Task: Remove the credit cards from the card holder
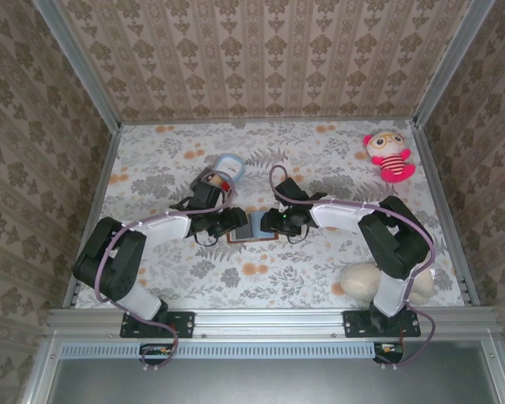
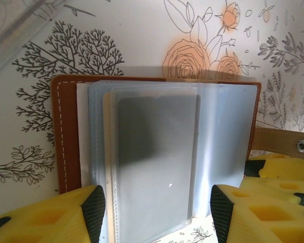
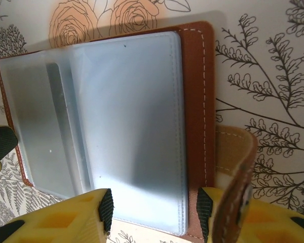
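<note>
The card holder (image 2: 68,131) lay open.
Fingers spread, the left gripper (image 2: 157,212) and right gripper (image 3: 154,212) straddled its clear sleeves (image 3: 131,111).

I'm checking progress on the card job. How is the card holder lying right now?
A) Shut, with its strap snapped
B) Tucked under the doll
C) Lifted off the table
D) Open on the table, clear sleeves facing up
D: the card holder lies spread open on the table, its clear sleeves facing up and its strap undone.
</note>
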You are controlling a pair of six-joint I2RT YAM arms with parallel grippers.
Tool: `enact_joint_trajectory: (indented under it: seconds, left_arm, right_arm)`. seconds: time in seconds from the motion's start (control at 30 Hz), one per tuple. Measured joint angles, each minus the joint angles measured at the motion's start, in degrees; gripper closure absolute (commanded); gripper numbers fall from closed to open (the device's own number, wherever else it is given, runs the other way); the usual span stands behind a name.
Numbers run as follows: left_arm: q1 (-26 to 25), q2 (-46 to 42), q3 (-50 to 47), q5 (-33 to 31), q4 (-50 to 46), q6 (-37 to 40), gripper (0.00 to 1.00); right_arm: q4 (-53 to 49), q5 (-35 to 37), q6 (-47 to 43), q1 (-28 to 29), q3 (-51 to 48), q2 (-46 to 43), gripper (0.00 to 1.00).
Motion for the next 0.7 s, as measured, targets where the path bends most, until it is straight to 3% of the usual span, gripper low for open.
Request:
enact_joint_trajectory:
  seconds: [0.5, 0.7]
  left_arm:
    - [0.11, 2.29, 0.0, 3.41, 3.69, -1.07, 0.49]
    - [0.11, 2.34, 0.0, 4.22, 3.87, -1.09, 0.57]
  right_arm:
    - [-0.17, 0.02, 0.0, 0.0, 0.13, 0.09, 0.51]
    - [-0.15, 0.02, 0.02, 0.0, 0.13, 0.11, 0.52]
